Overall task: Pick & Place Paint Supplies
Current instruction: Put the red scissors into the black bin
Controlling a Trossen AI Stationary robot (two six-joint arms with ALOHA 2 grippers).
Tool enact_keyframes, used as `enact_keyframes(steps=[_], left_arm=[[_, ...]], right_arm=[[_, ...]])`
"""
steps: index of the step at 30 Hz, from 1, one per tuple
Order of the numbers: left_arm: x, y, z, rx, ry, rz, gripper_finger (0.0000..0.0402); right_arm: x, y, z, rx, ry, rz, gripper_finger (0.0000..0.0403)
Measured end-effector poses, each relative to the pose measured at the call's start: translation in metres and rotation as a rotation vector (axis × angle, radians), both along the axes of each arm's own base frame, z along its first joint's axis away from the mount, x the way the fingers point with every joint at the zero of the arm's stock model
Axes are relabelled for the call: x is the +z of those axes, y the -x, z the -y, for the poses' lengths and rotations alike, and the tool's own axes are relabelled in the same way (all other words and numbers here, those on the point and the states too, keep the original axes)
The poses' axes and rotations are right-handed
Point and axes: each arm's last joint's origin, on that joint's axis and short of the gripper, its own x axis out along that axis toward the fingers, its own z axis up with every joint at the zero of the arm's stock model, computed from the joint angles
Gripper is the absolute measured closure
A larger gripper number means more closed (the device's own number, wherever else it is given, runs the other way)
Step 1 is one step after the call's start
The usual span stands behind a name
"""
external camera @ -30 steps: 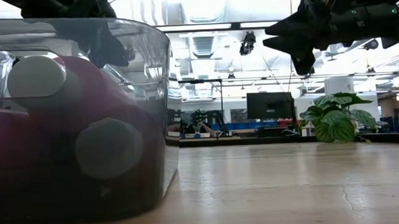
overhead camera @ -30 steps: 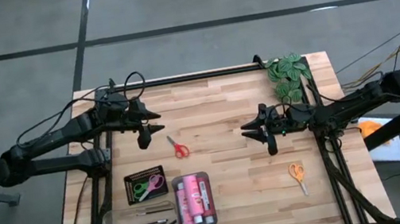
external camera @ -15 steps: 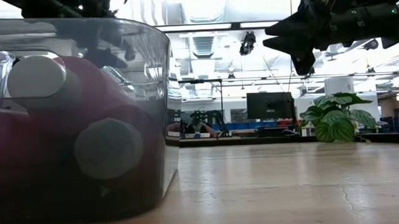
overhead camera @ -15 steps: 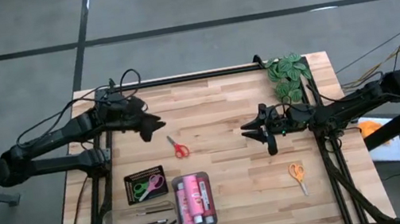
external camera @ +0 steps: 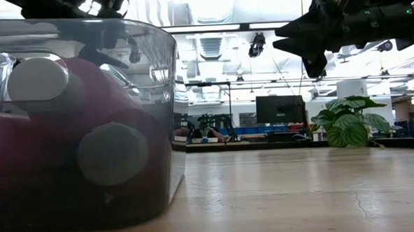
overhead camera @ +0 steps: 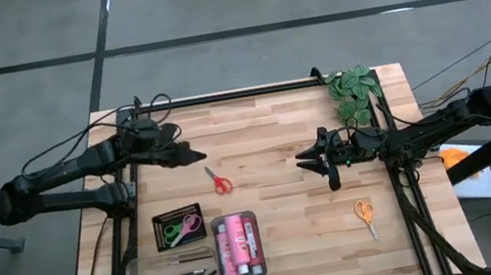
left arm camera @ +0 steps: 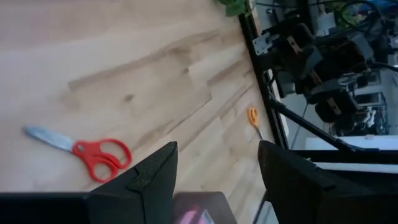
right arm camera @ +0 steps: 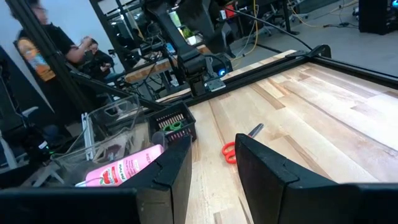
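Two tools are mine: my left tool (overhead camera: pixel 191 153) hovers released at centre-left of the high view, the red scissors (overhead camera: pixel 220 181) just below-right of it on the counter (overhead camera: pixel 265 134). Red loops, grey blades. My right tool (overhead camera: pixel 313 159) waits released, centre-right. Only the right wrist view shows lettering on a pink bottle (right arm camera: pixel 124 168).

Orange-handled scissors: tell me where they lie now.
In the high view the orange-handled scissors lie alone on the wooden table, on its right side, near the front edge, below the right gripper.
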Motion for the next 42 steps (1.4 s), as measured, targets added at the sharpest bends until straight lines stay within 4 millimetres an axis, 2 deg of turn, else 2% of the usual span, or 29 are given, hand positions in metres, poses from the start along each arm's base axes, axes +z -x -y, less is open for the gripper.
enact_keyframes(steps=[6,13,21,25,28,42], left_arm=[[-0.004,-0.025,0.007,0.001,0.033,-0.088,0.0177],[-0.013,-0.076,0.009,0.015,0.126,-0.3,0.0177],[-0.056,-0.129,0.013,-0.009,0.168,-0.517,0.0177],[-0.084,-0.138,0.015,-0.01,0.188,-0.612,0.0177],[-0.098,-0.141,0.015,-0.003,0.21,-0.656,0.0177],[-0.131,-0.15,0.014,-0.008,0.224,-0.724,0.0177]], right_arm=[[0.0,0.0,0.0,0.0,0.0,0.0,0.0282],[0.0,0.0,0.0,0.0,0.001,-0.004,0.0282],[0.0,0.0,0.0,0.0,0.001,-0.004,0.0282],[0.0,0.0,0.0,0.0,0.001,-0.004,0.0282],[0.0,0.0,0.0,0.0,0.001,-0.004,0.0282],[0.0,0.0,0.0,0.0,0.001,-0.003,0.0282]])
